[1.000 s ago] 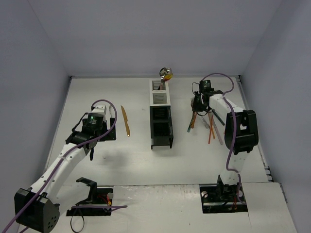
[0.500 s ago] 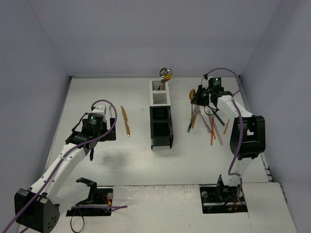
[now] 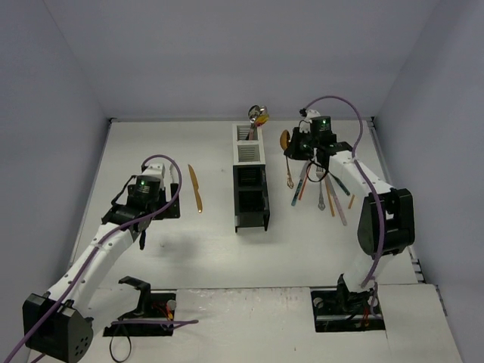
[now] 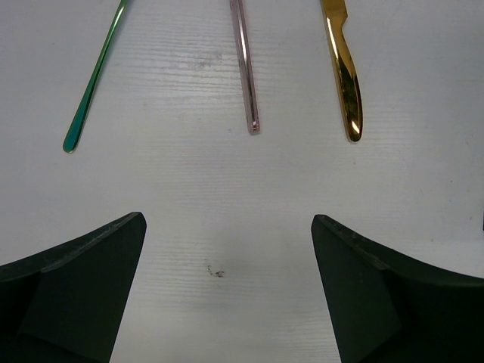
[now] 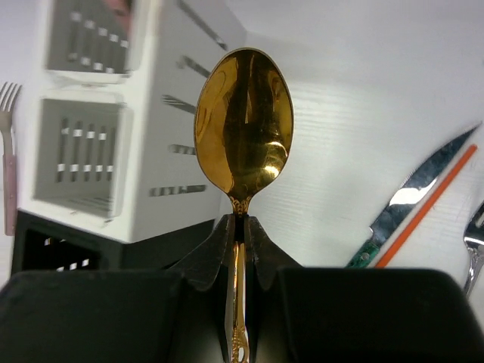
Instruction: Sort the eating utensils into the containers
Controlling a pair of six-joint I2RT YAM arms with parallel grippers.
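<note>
The containers [image 3: 250,178] stand mid-table in a row, two white slatted bins at the far end and two black ones nearer. The farthest white bin holds a few utensils [image 3: 259,115]. My right gripper [image 3: 293,145] is shut on a gold spoon [image 5: 243,128] at its neck, bowl up, held beside the white bins [image 5: 91,151]; the jaws [image 5: 242,223] pinch the handle. My left gripper [image 3: 144,227] is open and empty over bare table [image 4: 227,257]. Ahead of it lie a teal handle [image 4: 91,91], a pink handle [image 4: 246,68] and a gold knife [image 4: 344,76].
A pile of mixed utensils [image 3: 325,189] lies right of the containers under the right arm. A silver knife [image 5: 412,197], an orange stick [image 5: 427,204] and a pink fork [image 5: 9,151] show in the right wrist view. The gold knife [image 3: 196,187] lies left of the bins.
</note>
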